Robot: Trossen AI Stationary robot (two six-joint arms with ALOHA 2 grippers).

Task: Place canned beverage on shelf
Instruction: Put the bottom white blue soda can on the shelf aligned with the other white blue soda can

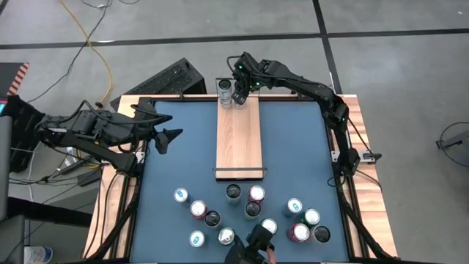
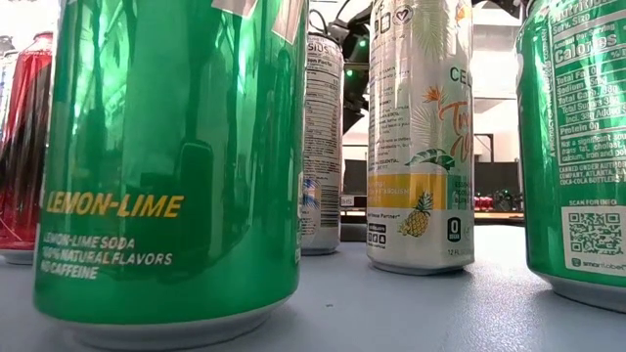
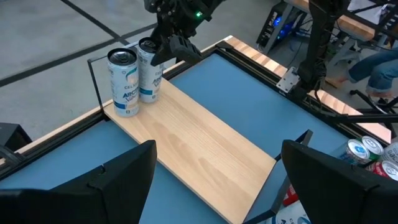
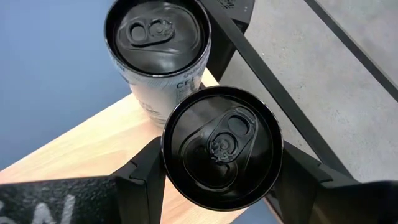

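High view: right gripper (image 1: 239, 93) grips can (image 1: 239, 89) at shelf's (image 1: 239, 139) 12 o'clock end, beside first can (image 1: 224, 91). Next: release, lift clear. Left gripper (image 1: 165, 138) open, idle.

You see the right pincer (image 1: 239, 94) closed around a can (image 1: 238, 96) at the far end of the shelf (image 1: 239, 143), just beside another can (image 1: 224, 91). The left pincer (image 1: 167, 125) hovers open over the table (image 1: 179, 158), and loose cans (image 1: 253, 213) crowd the near edge.

Pale wood shelf (image 1: 239, 143) raised above blue table, black wire rail each short end. Two white cans upright at far end: one (image 3: 123, 82) free, other (image 4: 221, 146) touching it.
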